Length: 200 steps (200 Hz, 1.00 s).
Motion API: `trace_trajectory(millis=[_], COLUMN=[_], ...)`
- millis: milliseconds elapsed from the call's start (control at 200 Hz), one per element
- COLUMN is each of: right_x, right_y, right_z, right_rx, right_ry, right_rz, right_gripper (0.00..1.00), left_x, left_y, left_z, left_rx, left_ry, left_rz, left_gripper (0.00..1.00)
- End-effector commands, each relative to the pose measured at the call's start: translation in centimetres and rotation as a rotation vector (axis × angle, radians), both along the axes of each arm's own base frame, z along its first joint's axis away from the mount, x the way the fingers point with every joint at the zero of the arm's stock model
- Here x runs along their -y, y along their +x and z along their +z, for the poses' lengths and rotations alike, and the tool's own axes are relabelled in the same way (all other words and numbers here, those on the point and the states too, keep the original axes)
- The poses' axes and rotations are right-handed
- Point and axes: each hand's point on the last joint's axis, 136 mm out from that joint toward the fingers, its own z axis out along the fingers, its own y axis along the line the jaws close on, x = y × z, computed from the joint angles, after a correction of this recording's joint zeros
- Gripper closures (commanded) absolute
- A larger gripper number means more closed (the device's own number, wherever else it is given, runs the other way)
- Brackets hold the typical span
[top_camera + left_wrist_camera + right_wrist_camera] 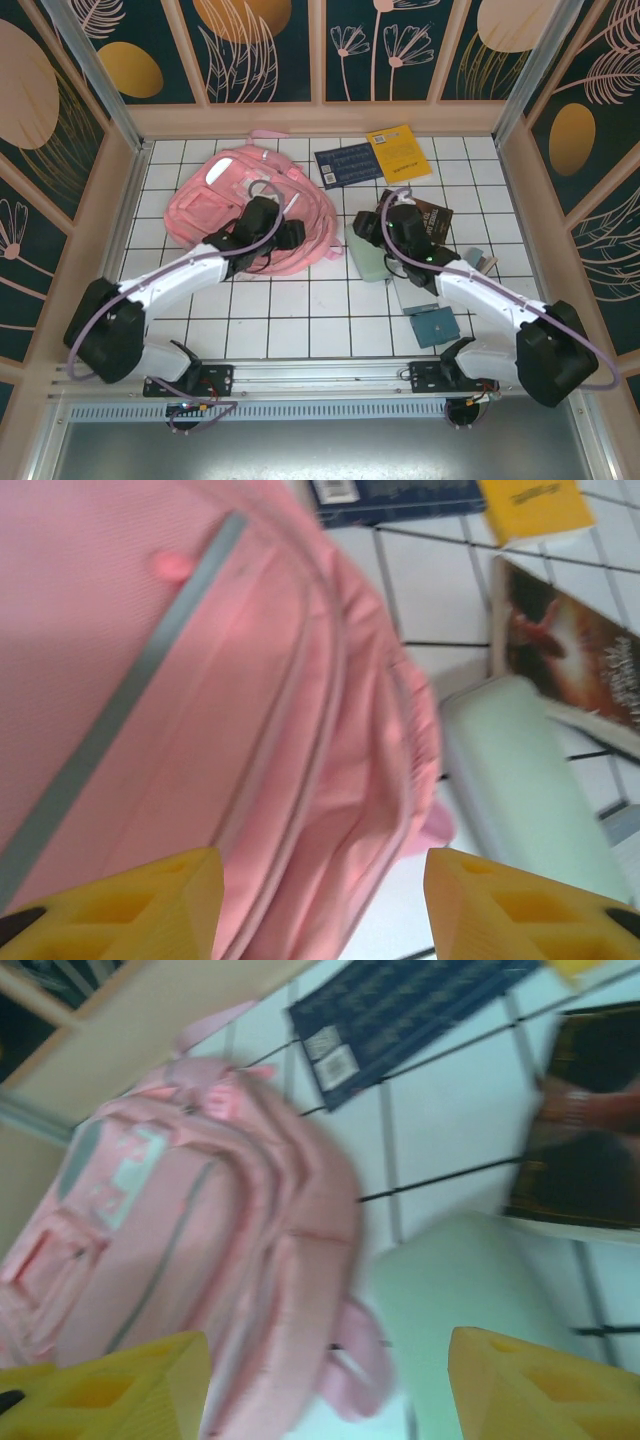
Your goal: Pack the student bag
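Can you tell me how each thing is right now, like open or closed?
student bag: lying flat, looks zipped shut.
blue book: closed, flat.
yellow book: closed, flat.
brown book: closed, flat.
mint case: lying flat beside the student bag.
left gripper: open, empty, over the student bag.
right gripper: open, empty, over the mint case.

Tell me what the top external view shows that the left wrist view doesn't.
Top external adds the left arm, the right arm and a small blue-grey item beside it. Left wrist adds the left gripper's yellow fingers, spread over the fabric. Shared: student bag, navy book, yellow book, dark-covered book, pale green case.
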Motion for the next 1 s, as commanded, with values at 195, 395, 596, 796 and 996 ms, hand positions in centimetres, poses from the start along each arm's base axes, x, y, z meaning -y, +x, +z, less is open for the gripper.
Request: trace_trajectory(millis=[195, 395, 596, 796, 996], right_x=[11.3, 16.1, 19.6, 21.6, 22.3], right_y=[-0.5, -0.1, 2.6, 5.7, 10.2], right_z=[-2.2, -3.7, -5.1, -7.1, -6.2], right_rx=[-0.044, -0.084, -0.128, -0.187, -0.171], right_ry=[-0.005, 0.015, 0.001, -0.003, -0.089], right_rz=[-0.323, -0.431, -0.502, -0.506, -0.466], right_gripper=[0.29, 0.29, 0.3, 0.34, 0.39], left_x=[8.6, 12.9, 16.1, 18.9, 20.3], left_y=[6.6, 9.1, 10.1, 10.0, 8.9], left_z=[1.5, -0.9, -2.7, -5.3, -6.9], left_rx=[0.063, 0.053, 0.033, -0.004, -0.03], left_ry=[-0.12, -0.125, -0.114, -0.103, -0.102], left_rz=[-0.139, -0.222, -0.274, -0.316, -0.342], left_gripper=[0.45, 0.47, 0.47, 0.48, 0.49])
